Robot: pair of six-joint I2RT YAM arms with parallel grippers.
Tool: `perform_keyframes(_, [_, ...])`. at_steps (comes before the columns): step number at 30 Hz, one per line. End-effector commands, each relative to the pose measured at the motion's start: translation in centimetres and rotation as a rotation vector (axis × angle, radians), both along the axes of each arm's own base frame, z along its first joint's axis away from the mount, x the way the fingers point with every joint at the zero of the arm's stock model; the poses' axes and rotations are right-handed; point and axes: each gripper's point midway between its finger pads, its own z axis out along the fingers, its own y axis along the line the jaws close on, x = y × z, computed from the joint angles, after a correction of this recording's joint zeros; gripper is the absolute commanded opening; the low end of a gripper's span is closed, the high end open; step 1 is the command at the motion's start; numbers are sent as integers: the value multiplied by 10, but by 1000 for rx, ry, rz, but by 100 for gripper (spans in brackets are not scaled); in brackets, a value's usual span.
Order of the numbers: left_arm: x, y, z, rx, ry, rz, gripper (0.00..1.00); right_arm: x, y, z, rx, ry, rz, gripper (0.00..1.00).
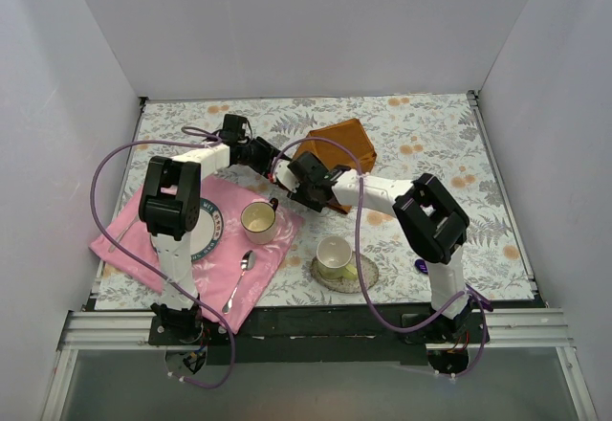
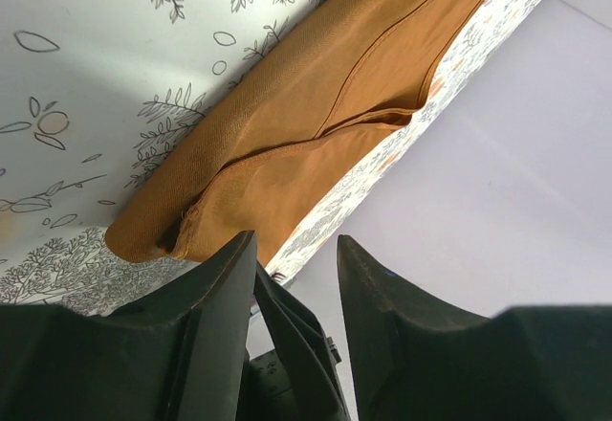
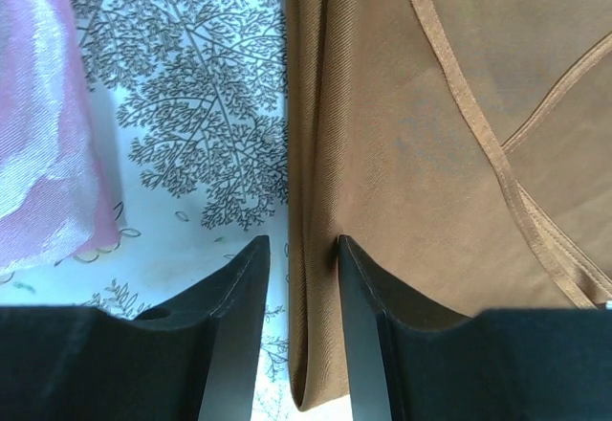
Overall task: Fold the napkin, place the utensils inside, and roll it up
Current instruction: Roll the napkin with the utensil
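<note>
Two grippers meet at one edge of the napkin, which lies folded on the table. Your right gripper straddles the folded edge. Its jaws are narrow but apart, with the cloth against one finger and a sliver of table showing beside the other. The pink cloth lies off to that gripper's left. Your left gripper is tilted, jaws apart and holding nothing. The napkin's folded corner lies just ahead of its left finger.
</note>
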Motion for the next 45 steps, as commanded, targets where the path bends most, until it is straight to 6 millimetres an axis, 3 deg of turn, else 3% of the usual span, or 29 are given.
perform_keyframes(1, [1, 4, 38, -23, -78, 10, 38, 14, -1, -4, -8, -76, -28, 42])
perform_keyframes(12, [-8, 8, 33, -17, -59, 12, 39, 22, -8, -21, -53, -113, -64, 33])
perform_keyframes(17, [-13, 11, 35, -5, -66, 15, 56, 18, -1, -21, -16, -82, -65, 21])
perform_keyframes(24, [-24, 19, 27, 27, -35, 26, 55, 10, 7, -24, 26, 8, -57, 2])
perform_keyframes(35, [-28, 30, 18, 73, 45, 73, 63, 5, 14, -16, 234, 230, -94, 1])
perform_keyframes(40, [-33, 28, 10, 60, 102, 71, 63, 5, 15, -19, 284, 346, -106, 1])
perform_keyframes(45, [-33, 13, 4, 54, 104, 29, 72, 2, 15, -20, 337, 437, -106, 1])
